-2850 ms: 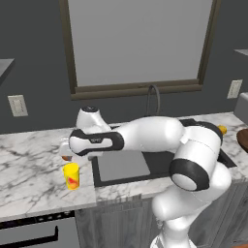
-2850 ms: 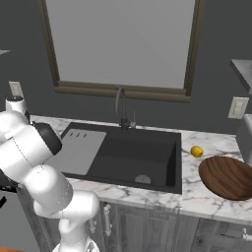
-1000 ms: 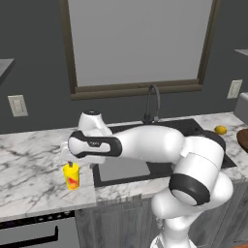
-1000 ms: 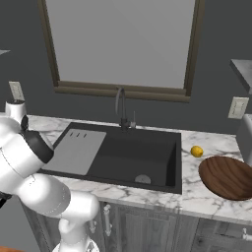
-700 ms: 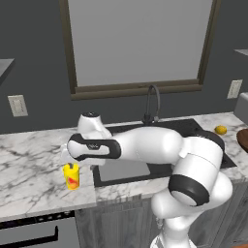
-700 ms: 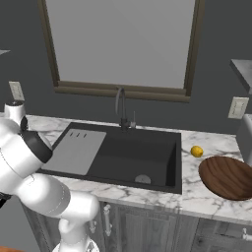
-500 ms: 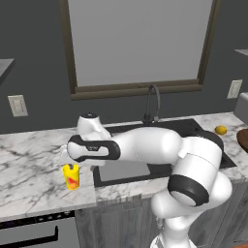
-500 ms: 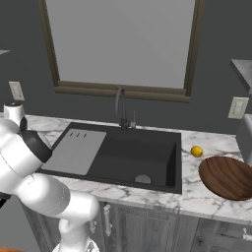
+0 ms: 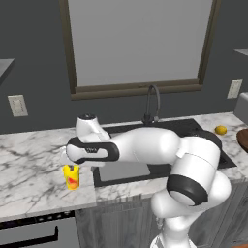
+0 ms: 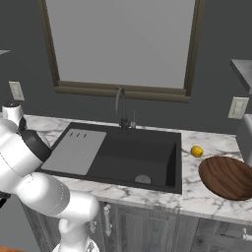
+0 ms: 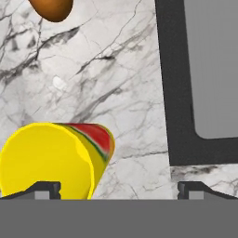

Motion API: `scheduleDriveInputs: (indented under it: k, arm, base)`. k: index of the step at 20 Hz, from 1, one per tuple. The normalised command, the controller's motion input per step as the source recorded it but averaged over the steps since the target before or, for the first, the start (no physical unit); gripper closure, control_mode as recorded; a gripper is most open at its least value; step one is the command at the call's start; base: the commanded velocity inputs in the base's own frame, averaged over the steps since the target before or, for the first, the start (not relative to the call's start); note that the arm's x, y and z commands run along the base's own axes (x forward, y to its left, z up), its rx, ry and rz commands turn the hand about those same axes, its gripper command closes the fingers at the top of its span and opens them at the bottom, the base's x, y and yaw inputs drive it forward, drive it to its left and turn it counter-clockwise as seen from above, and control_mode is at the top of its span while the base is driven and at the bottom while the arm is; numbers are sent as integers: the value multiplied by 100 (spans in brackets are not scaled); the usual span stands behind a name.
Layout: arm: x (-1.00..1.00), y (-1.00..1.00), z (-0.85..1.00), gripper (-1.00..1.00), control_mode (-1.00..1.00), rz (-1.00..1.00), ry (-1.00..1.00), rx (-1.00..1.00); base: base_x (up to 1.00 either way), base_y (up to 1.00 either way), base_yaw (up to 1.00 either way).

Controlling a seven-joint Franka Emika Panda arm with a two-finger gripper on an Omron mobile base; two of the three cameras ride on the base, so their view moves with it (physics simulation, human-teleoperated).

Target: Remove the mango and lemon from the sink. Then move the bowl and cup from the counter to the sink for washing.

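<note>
Yellow cup with red-orange mark stands on marble counter, lower left in hand view, partly between the gripper tips; jaws spread wide, gripping nothing. Mango at 11 o'clock on counter. Sink basin and grey drainboard at 3 o'clock of cup. Lemon and wooden bowl sit on counter right of sink.

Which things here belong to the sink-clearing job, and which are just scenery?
Job: mango, lemon, bowl, cup, sink, counter, with the open fingers near the cup.
Scenery: faucet, wall outlets, window.
</note>
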Motion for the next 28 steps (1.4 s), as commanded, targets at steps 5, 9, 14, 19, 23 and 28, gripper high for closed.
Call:
scheduleDriveInputs:
  k: [5, 9, 14, 19, 23, 28]
  arm:
    - [2, 0, -4, -100, -100, -2, 0, -3]
    - [3, 0, -4, -100, -100, -3, 0, -2]
    - [3, 1, -1, -100, -100, -3, 0, -2]
    - [4, 2, 0, -100, -100, -4, 0, -2]
    - [6, 5, -2, -100, -100, -5, 0, -2]
    - [6, 7, -5, -100, -100, -6, 0, -1]
  base:
    - [0, 0, 0]
    - [0, 0, 0]
    - [0, 0, 0]
    - [0, 0, 0]
    - [0, 0, 0]
    - [0, 0, 0]
